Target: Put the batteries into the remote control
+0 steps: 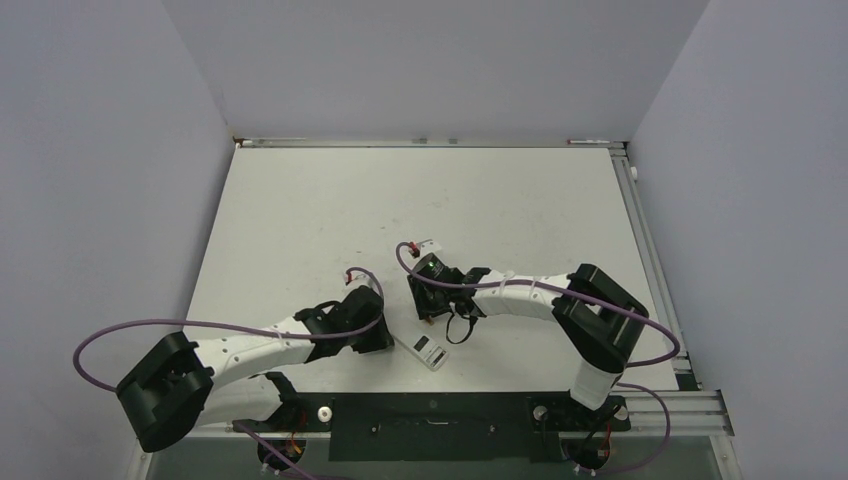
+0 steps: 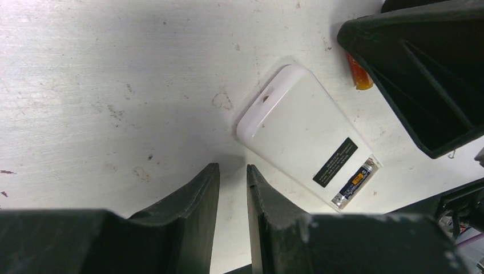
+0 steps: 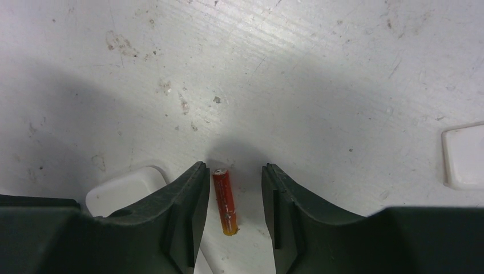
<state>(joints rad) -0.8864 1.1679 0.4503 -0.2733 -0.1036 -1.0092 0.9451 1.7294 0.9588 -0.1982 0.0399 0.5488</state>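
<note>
1 of 2 done: dark battery (image 2: 355, 181) seated in remote control (image 2: 297, 131), back-up on desk (image 2: 114, 85). red battery (image 3: 225, 200) lies loose inside the open right end effector (image 3: 234, 170), ungripped. left end effector (image 2: 233, 171) barely open, empty.

My white table (image 1: 300, 220) is scuffed and speckled, with a soft glare on its top. Plain grey walls box the table in: left wall (image 1: 90, 200), back wall (image 1: 430, 60), right wall (image 1: 770, 200). A metal rail (image 1: 642, 230) lines the table's right edge

One battery (image 2: 355, 182) sits in the remote control (image 2: 302, 137); the other battery (image 3: 225, 201) lies on the table (image 3: 285, 85) beside it, seemingly apart.
</note>
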